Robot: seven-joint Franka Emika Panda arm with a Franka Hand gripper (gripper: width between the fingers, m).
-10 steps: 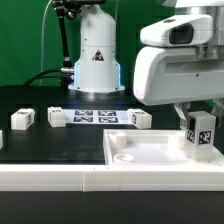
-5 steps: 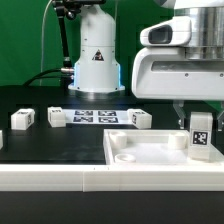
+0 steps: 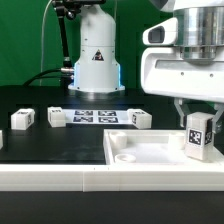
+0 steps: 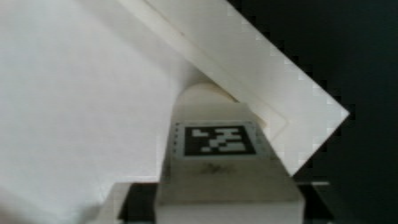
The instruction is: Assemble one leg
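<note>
My gripper (image 3: 199, 118) is shut on a white leg (image 3: 199, 137) with a black-and-white tag on its face. It holds the leg upright over the right corner of the large white square panel (image 3: 140, 150). In the wrist view the leg (image 4: 217, 160) sits between the dark fingers (image 4: 128, 200), with the panel's raised rim (image 4: 267, 80) right beyond it. Four more legs stand on the black table: one (image 3: 22, 119) at the exterior view's left, two (image 3: 56, 117) beside it, and one (image 3: 138, 118) behind the panel.
The marker board (image 3: 95, 116) lies flat on the table between the loose legs. The arm's white base (image 3: 97, 60) stands behind it. A white ledge (image 3: 60, 180) runs along the front edge.
The gripper with the leg has turned in place over the panel's right corner.
</note>
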